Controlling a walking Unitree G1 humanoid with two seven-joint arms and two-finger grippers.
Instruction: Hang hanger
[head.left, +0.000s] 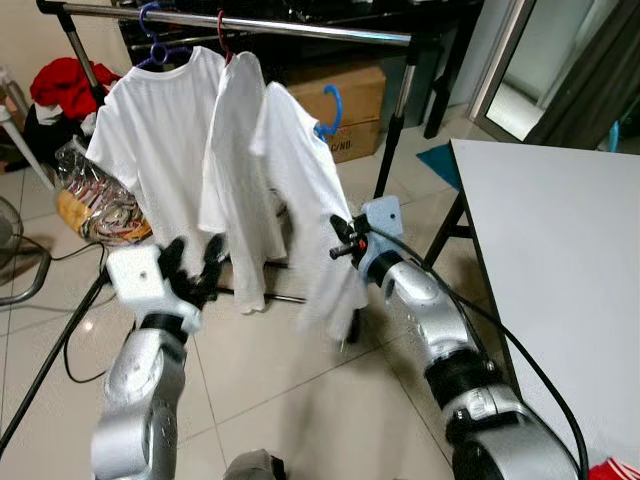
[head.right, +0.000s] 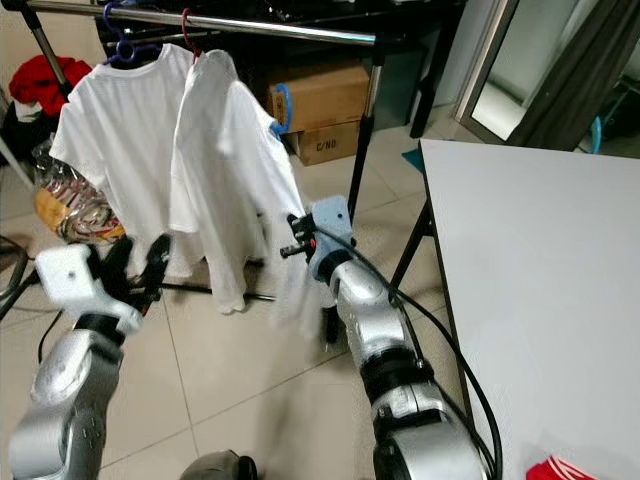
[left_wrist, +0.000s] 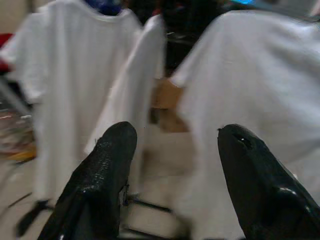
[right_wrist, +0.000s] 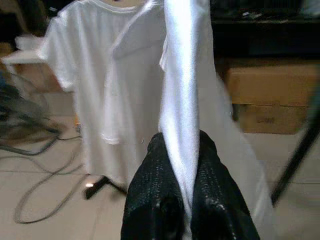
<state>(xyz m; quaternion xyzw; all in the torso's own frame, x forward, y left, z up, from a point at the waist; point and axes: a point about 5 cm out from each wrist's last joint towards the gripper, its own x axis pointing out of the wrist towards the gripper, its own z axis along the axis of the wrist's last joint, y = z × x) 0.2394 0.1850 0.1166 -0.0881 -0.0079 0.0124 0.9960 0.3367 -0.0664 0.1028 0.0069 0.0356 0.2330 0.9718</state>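
Observation:
A metal rail (head.left: 300, 28) on a clothes rack carries two white T-shirts, one (head.left: 165, 130) on a purple hanger (head.left: 152, 35) and one (head.left: 235, 150) on a red hanger (head.left: 222, 35). A third white shirt (head.left: 300, 170) sits on a blue hanger (head.left: 331, 107), whose hook is below the rail and apart from it. My right gripper (right_wrist: 182, 150) is shut on this shirt's fabric at its lower right side, and the fingers show in front of the cloth in the eye views. My left gripper (head.left: 192, 250) stands open and empty, low in front of the hung shirts.
A white table (head.left: 560, 280) stands on the right, close to my right arm. Cardboard boxes (head.left: 350, 100) sit behind the rack. A plastic bag (head.left: 95, 200), red clothes (head.left: 65, 80) and floor cables (head.left: 60, 330) lie at the left.

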